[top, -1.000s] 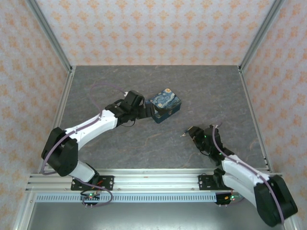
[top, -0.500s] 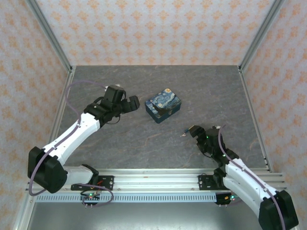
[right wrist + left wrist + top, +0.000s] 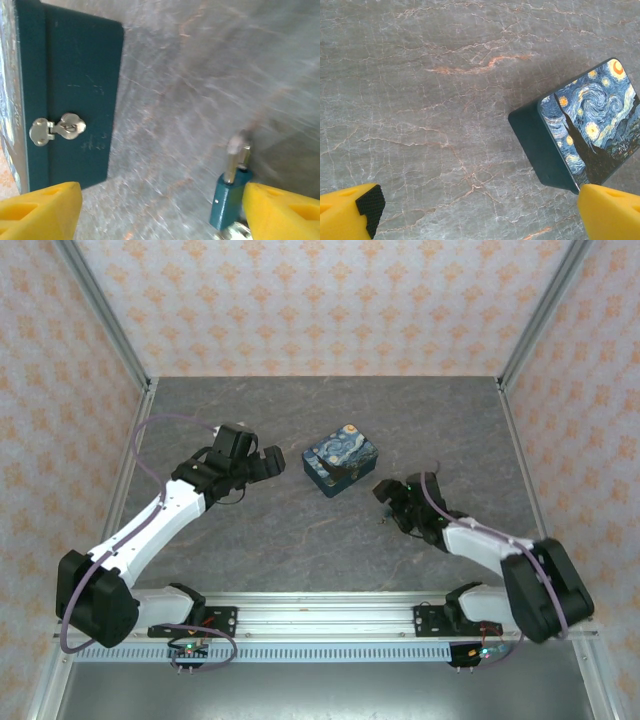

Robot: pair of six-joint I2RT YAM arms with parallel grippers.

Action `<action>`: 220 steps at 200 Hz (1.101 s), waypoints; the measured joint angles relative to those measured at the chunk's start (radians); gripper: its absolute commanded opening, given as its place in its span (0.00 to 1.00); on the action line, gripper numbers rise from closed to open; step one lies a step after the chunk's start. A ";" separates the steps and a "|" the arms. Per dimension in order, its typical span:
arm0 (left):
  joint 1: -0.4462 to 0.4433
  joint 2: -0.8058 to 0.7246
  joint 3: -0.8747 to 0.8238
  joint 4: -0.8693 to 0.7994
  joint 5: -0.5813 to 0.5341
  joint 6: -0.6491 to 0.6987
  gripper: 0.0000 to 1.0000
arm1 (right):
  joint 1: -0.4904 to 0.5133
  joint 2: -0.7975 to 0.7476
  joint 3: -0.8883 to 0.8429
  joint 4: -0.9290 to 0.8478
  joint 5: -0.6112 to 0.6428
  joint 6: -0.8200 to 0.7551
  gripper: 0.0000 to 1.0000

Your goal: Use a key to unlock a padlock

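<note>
The right end effector [image 3: 160,212] has its fingers spread wide, with nothing between them. The padlock [image 3: 231,202] lies flat on the surface [image 3: 300,540] just inside the right finger. To grip it well, it should shift sideways until the teal body is centred, go down to touch the surface, then close on the body. A box [image 3: 340,458] sits beyond, a small clasp facing this way. The left end effector [image 3: 270,462], also spread, waits beside it.

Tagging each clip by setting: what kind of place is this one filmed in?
Probably a lab robot cell rather than a home: a grey stone-look tabletop boxed in by wallpapered panels on aluminium posts, with a slotted metal mounting rail along the near edge.
</note>
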 measured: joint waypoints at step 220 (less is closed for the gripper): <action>0.013 0.009 -0.018 0.007 0.000 -0.001 1.00 | -0.090 0.213 0.122 0.140 -0.222 -0.125 0.76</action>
